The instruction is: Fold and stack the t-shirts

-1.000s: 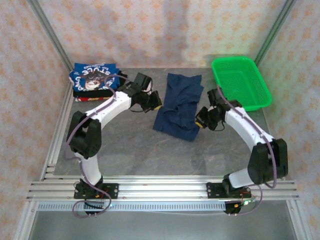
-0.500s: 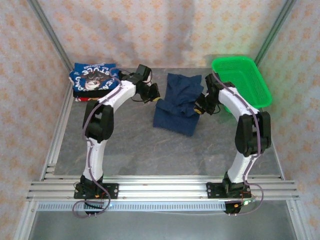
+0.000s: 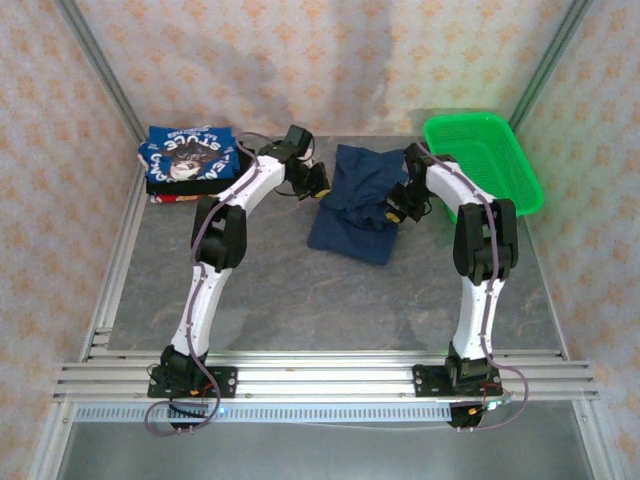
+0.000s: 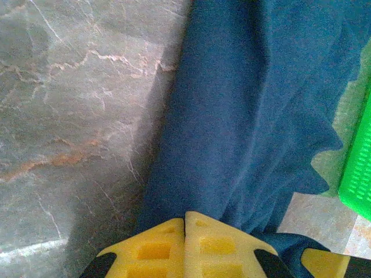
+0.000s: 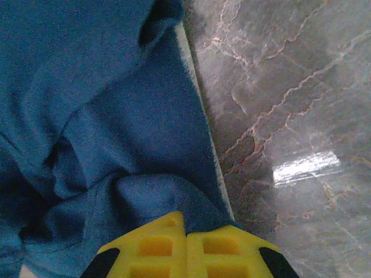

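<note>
A dark navy t-shirt [image 3: 358, 205] lies crumpled in the middle of the grey table, partly doubled over on itself. My left gripper [image 3: 320, 186] is at its left edge and my right gripper [image 3: 394, 212] at its right edge, both low on the cloth. In the left wrist view the yellow fingertips [image 4: 185, 218] are pressed together with the navy cloth [image 4: 243, 116] bunched at their tips. In the right wrist view the gripper [image 5: 184, 215] is shut too, a fold of navy cloth [image 5: 104, 104] coming out of it. A folded stack of t-shirts [image 3: 188, 160], a blue printed one on top, sits at the back left.
A green mesh basket [image 3: 483, 165] stands at the back right, close to the right arm, and its edge [image 4: 356, 174] shows in the left wrist view. Metal frame posts and patterned walls surround the marbled table [image 3: 300, 290]. Bare tabletop lies in front of the shirt.
Both arms have stretched toward the back of the table, pulling the shirt's near part up and over itself. The shirt's near edge has shifted back.
</note>
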Motion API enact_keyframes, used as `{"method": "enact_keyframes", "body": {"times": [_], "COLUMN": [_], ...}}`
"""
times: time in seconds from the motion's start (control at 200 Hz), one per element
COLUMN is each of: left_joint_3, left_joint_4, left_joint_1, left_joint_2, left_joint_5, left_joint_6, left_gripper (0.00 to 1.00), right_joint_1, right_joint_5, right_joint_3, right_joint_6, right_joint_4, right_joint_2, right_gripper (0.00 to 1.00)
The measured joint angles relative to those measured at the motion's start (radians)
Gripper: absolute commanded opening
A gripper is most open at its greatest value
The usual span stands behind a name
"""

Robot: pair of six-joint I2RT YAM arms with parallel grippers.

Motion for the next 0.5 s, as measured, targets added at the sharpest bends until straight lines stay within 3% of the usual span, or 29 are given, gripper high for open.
{"method": "enact_keyframes", "body": {"times": [0.385, 0.44, 0.5], "left_joint_3": [0.083, 0.107, 0.132], "left_joint_4": [0.004, 0.010, 0.025], "left_joint_1": [0.031, 0.030, 0.028], "left_joint_2": [0.028, 0.039, 0.057], "left_joint_5": [0.025, 0.033, 0.045], "left_joint_6": [-0.037, -0.046, -0.064], "left_gripper": [0.00, 0.01, 0.09], "right_joint_1": [-0.011, -0.014, -0.019], "right_joint_5": [0.002, 0.002, 0.000], "right_joint_3": [0.096, 0.106, 0.118], "right_joint_6": [0.000, 0.002, 0.009], "right_joint_4": [-0.008, -0.007, -0.005], "right_joint_2": [0.035, 0.043, 0.059], "right_gripper": [0.00, 0.06, 0.13]}}
